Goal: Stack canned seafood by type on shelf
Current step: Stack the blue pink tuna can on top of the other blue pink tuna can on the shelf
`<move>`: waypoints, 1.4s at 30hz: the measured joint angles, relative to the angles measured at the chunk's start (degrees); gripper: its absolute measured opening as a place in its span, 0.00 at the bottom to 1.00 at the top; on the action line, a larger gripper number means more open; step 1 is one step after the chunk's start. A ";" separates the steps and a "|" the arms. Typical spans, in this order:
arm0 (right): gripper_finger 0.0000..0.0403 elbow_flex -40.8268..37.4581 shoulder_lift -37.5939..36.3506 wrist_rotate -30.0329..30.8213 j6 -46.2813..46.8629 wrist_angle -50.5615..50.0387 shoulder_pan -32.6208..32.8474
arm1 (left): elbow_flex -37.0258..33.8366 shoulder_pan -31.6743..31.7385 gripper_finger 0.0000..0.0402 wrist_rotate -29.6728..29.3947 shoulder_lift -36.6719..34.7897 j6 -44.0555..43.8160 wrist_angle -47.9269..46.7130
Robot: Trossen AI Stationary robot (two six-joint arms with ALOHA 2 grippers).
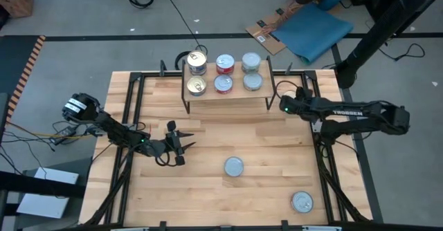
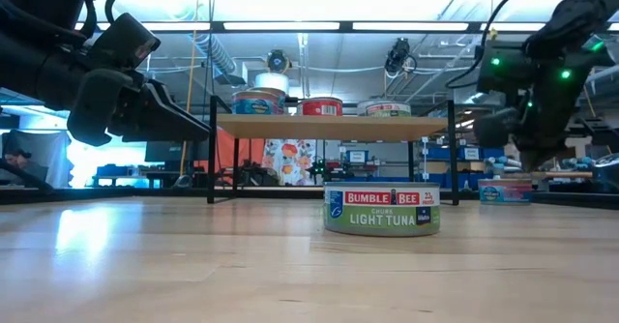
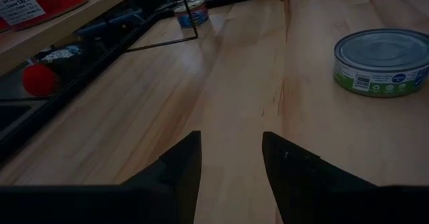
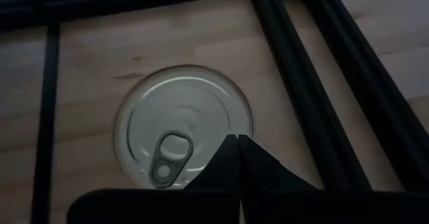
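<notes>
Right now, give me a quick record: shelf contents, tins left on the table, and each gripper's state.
shelf: tins in three columns, gold-topped, red, silver
tins on table: light tuna tin at centre; second silver tin near the front right corner
left gripper: open, empty, left of the centre tin
right gripper: shut, empty, by the shelf's right end

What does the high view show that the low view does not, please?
Only the high view shows six tin tops on the shelf in two rows, and a silver-topped tin far from it on the right arm's side. Only the low view shows the Bumble Bee light tuna label on the middle tin. Both show the shelf, that tin, the open left gripper and the shut right gripper.
</notes>
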 joint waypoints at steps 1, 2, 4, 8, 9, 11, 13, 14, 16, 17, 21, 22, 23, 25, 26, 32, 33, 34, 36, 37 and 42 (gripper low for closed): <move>0.00 -0.11 0.14 -0.37 -1.13 0.63 -0.49 | 0.00 0.00 0.41 0.00 0.00 0.00 -0.01; 0.00 -0.19 0.22 -0.44 -2.40 1.44 -0.99 | 0.00 0.00 0.41 0.00 0.00 -0.02 0.01; 0.00 -0.33 0.22 -0.41 -5.03 3.61 -2.17 | 0.00 0.00 0.41 0.00 0.00 -0.02 0.02; 0.00 -0.34 0.31 -1.09 -11.24 8.75 -5.50 | 0.00 0.00 0.41 -0.01 0.00 -0.02 0.14; 0.00 -0.34 0.51 -1.67 -12.88 9.88 -6.43 | 0.00 0.00 0.41 0.00 0.00 -0.03 0.14; 0.00 -0.34 1.07 -3.24 -16.03 11.60 -8.67 | 0.00 0.00 0.41 0.00 -0.01 -0.04 0.16; 0.00 -0.34 1.87 -4.68 -18.56 12.96 -10.67 | 0.00 0.00 0.41 0.00 0.00 -0.04 0.18; 0.00 -0.34 2.33 -5.48 -19.66 13.14 -11.57 | 0.00 0.00 0.41 0.00 0.00 -0.04 0.18; 0.00 -0.34 3.21 -6.92 -21.48 13.23 -13.05 | 0.00 0.00 0.41 0.00 0.00 -0.04 0.25; 0.00 -0.34 3.65 -7.44 -22.17 13.15 -13.66 | 0.00 0.00 0.41 0.00 0.00 -0.04 0.26; 0.00 -0.14 4.86 -9.91 -24.71 13.34 -15.41 | 0.00 0.00 0.41 0.00 0.00 0.02 0.44; 0.00 -0.10 4.96 -10.52 -25.22 13.11 -15.63 | 0.00 -0.02 0.41 0.00 0.00 0.01 0.44; 0.00 -0.08 4.94 -11.20 -25.33 12.66 -15.80 | 0.00 0.00 0.41 0.00 0.00 0.00 0.44; 0.00 0.07 4.62 -12.50 -25.13 10.49 -15.97 | 0.00 0.00 0.41 0.00 0.00 0.02 0.44; 0.00 0.10 4.34 -12.93 -25.02 9.39 -15.95 | 0.00 0.00 0.41 0.00 0.00 0.05 0.44; 0.00 3.86 3.33 -16.92 -24.80 -5.24 -15.48 | 0.00 0.00 0.41 0.00 0.00 0.11 0.44; 0.00 4.83 3.39 -17.82 -24.80 -7.91 -15.19 | 0.00 0.00 0.41 -0.02 0.00 0.11 0.44; 0.00 5.89 3.45 -19.07 -24.89 -10.61 -14.83 | 0.00 0.00 0.41 0.00 0.00 0.11 0.44; 0.00 7.44 3.57 -21.95 -25.23 -14.54 -13.93 | 0.00 0.00 0.41 0.00 0.00 0.11 0.44; 0.00 7.97 3.53 -23.54 -25.31 -16.06 -13.43 | 0.00 0.00 0.41 0.00 0.00 0.11 0.44; 0.00 7.85 3.37 -27.45 -25.31 -20.19 -8.29 | 0.00 0.00 0.41 0.00 0.00 0.13 0.44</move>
